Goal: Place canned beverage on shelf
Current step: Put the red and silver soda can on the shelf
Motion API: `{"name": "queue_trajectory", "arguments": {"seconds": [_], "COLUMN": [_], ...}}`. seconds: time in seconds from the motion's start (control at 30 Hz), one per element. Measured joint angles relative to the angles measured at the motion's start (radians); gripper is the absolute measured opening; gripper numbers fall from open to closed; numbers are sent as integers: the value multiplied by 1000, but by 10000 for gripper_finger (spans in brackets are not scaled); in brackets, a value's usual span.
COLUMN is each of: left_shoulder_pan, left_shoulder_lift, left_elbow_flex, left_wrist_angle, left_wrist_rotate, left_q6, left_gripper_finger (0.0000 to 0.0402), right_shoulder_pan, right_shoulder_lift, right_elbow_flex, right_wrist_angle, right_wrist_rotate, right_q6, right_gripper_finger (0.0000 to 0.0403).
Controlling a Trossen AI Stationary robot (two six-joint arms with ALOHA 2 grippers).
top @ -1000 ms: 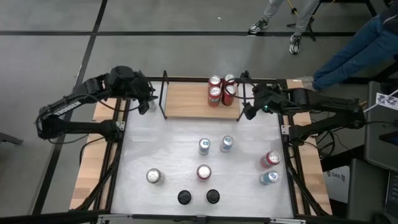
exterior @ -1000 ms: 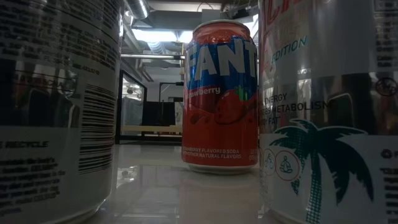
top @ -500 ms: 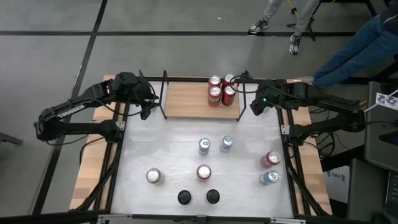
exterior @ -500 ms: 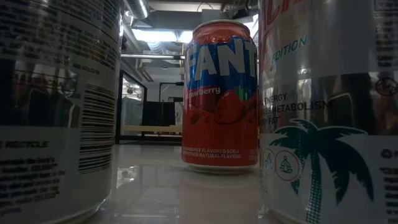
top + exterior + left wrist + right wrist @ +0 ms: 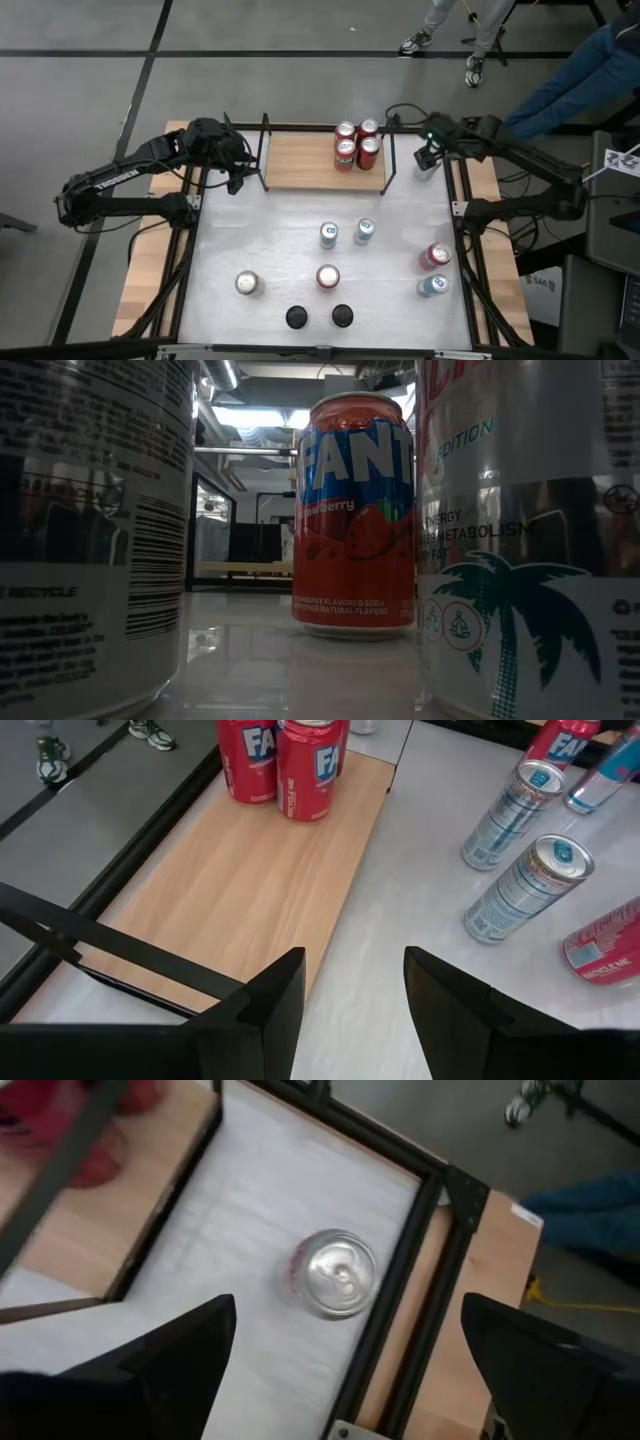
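Note:
The shelf [image 5: 305,160] is a light-wood board with black rods at the table's far side. Four red cans [image 5: 355,146] stand on its right end and some also show in the left wrist view [image 5: 300,765]. A silver can [image 5: 335,1275] stands on the white table in the far right corner. My right gripper [image 5: 428,158] hangs over that can, open, its fingers [image 5: 190,1345] wide on either side and clear of it. At the shelf's left end my left gripper [image 5: 237,177] points along the board [image 5: 230,870], fingers a little apart [image 5: 352,970], holding nothing.
Several more cans stand on the table: two silver [image 5: 328,235] [image 5: 365,231], a red one [image 5: 327,277], a silver one [image 5: 247,284], two at the right [image 5: 434,257] [image 5: 432,286]. Two black round things [image 5: 296,317] [image 5: 342,316] sit at the near edge. The black frame [image 5: 400,1290] runs beside the corner can.
My right gripper has swung from the shelf's right end toward the table's far right corner and tipped further down; it now stands over the corner can, still open. My left gripper has sunk a little at the shelf's left end. No can has moved.

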Motion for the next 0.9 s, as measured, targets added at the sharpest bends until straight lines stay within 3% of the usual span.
{"name": "queue_trajectory", "arguments": {"seconds": [0.4,0.9], "left_shoulder_pan": [-1,-1], "left_shoulder_lift": [0,0], "left_elbow_flex": [0,-1], "left_wrist_angle": [-1,-5], "left_wrist_rotate": [0,0], "left_q6": [0,1], "left_gripper_finger": [163,163], "right_shoulder_pan": [-215,-290], "right_shoulder_lift": [34,221], "right_elbow_flex": [-2,-2], "right_wrist_angle": [60,70], "right_wrist_rotate": [-142,-216], "right_q6": [-186,-172], "right_gripper_finger": [376,376]}}
